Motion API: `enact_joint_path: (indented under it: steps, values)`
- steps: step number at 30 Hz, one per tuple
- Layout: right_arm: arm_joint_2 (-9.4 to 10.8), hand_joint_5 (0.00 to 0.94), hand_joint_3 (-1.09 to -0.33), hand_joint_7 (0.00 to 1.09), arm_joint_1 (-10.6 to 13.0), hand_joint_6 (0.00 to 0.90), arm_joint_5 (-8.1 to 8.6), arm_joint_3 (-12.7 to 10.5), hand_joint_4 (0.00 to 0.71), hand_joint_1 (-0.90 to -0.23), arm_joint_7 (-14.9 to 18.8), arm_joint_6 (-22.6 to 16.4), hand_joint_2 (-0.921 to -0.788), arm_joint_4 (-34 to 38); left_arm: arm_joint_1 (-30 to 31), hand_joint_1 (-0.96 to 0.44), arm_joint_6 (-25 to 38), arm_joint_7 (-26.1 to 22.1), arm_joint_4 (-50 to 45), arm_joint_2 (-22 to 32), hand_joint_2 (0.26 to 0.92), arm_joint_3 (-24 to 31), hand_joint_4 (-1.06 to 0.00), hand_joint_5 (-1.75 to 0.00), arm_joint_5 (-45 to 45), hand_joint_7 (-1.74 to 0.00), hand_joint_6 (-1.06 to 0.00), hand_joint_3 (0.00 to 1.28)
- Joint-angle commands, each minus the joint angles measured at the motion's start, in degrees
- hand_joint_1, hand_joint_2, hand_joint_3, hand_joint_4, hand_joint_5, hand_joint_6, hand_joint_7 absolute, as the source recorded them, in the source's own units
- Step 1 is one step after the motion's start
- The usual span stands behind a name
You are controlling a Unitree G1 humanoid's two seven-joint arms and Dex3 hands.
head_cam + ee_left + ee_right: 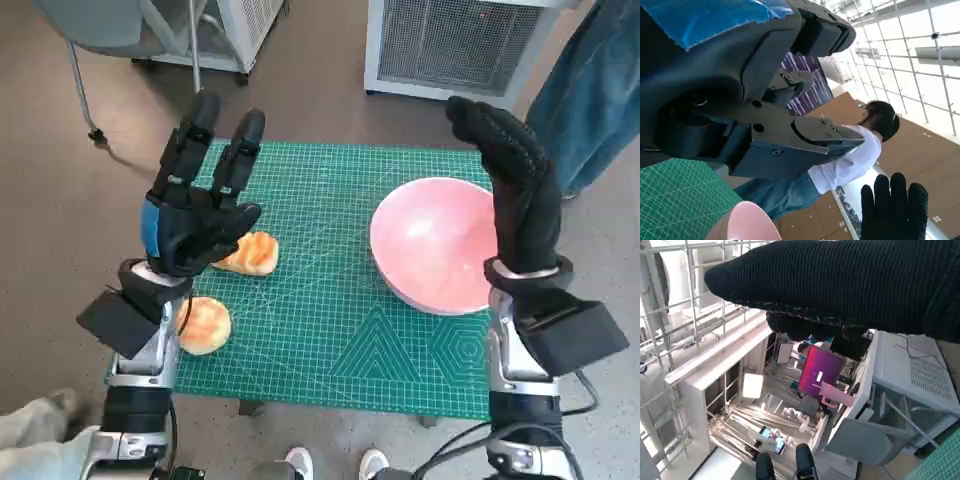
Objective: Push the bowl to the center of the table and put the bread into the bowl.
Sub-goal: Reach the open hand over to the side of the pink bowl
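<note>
A pink bowl (438, 244) sits on the right part of the green cutting mat (330, 320); its rim (742, 222) also shows in the left wrist view. Two bread rolls lie at the left: one (250, 253) partly behind my left hand, another (204, 325) near the mat's front left corner. My left hand (200, 205) is raised above the rolls with its fingers spread and empty. My right hand (515, 185) stands upright at the bowl's right side, fingers straight, holding nothing; whether it touches the rim I cannot tell. Its fingertips (895, 205) show in the left wrist view.
A person in jeans (595, 90) stands at the far right; the same person (850, 160) shows in the left wrist view. White cabinets (455, 40) stand behind the table, a chair (110, 30) at the far left. Shoes (335, 465) show at the table's front edge.
</note>
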Motion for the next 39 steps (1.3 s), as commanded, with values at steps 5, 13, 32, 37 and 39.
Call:
enact_joint_path:
  steps: [5,13,32,37,39]
  values:
    - [-0.22,0.001,-0.803,0.6,1.59,-0.001,0.0,0.1,0.2,-0.686,0.2,0.77,-0.921,0.02,0.61,-0.06,-0.34,0.58,-0.63,-0.42,0.921,0.06,-0.21,0.0,-0.04,0.0,-0.27,0.17]
    - [-1.01,0.001,-0.812,0.6,1.97,-0.001,-0.1,-0.44,0.2,-0.674,0.22,0.46,-0.921,0.11,0.57,-0.06,-0.56,0.55,-0.3,-0.56,0.921,0.08,-0.21,0.0,-0.11,0.0,-0.27,0.17]
    - [-8.07,0.003,-0.817,0.56,0.34,-0.001,-1.36,-9.65,0.201,-0.674,-6.15,-8.92,-0.921,20.86,1.1,-0.06,-0.49,0.22,-0.59,-0.7,0.921,0.28,-0.21,0.0,-0.53,0.0,-0.28,0.18]
    - [-9.19,0.0,-0.841,0.54,-0.66,-0.001,-2.78,-10.54,0.194,-0.631,-9.6,-9.91,-0.921,27.94,1.09,-0.06,-0.48,0.16,-0.46,-0.74,0.921,0.26,-0.21,0.0,-0.62,0.0,-0.28,0.18]
    - [-9.47,0.001,-0.846,0.52,-1.1,-0.001,-2.56,-10.7,0.189,-0.621,-10.18,-10.13,-0.921,30.75,1.07,-0.06,-0.48,0.17,-0.42,-0.8,0.921,0.21,-0.21,0.0,-0.59,0.0,-0.28,0.18]
